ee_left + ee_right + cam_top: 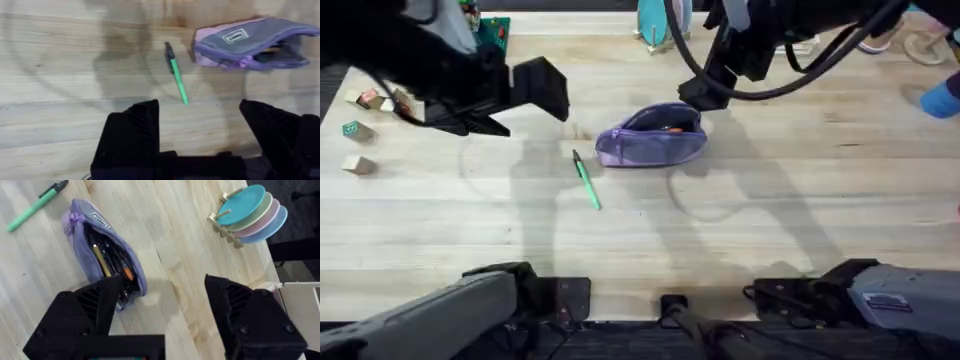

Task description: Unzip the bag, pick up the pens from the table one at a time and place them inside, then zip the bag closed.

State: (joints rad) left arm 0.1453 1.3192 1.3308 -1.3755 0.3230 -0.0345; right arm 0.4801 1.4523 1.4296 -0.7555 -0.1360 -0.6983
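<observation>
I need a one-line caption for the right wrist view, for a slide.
Open right gripper above unzipped lilac fabric pouch holding pens, green stick pen on pale wooden table.

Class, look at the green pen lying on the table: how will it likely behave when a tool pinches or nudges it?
The green pen looks slim and round, so it probably rolls if nudged sideways. Lying flat on the table, it may slip from a pinch. It looks stiff and light.

Bare pale plank table [740,240] surrounds the slim green pen [587,184]; the unzipped lilac fabric pouch [650,146] lies near it.
</observation>
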